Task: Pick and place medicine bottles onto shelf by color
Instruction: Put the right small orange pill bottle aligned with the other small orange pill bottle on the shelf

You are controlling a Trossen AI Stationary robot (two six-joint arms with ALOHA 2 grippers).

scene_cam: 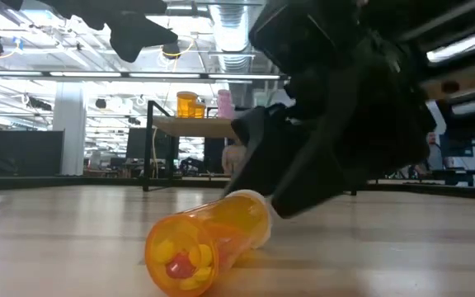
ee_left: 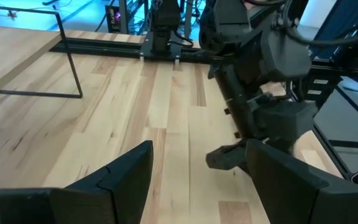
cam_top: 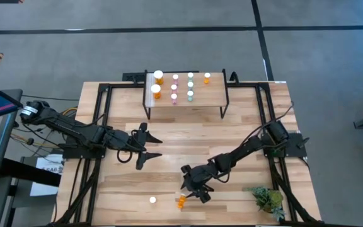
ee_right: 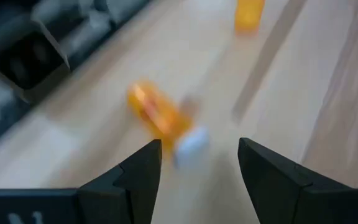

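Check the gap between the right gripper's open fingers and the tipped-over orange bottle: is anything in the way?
Nothing. In the right wrist view, only bare wood separates the right gripper from the lying orange bottle. The high view agrees.

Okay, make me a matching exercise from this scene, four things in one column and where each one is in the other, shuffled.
Things:
1. lying orange bottle
2. small green plant
3. left pincer
4. shelf

Places:
A. table's far edge, holding upright bottles
B. near right corner of the table
C. on its side beside the right pincer
D. open over bare wood, mid table

Pairs: 1-C, 2-B, 3-D, 4-A
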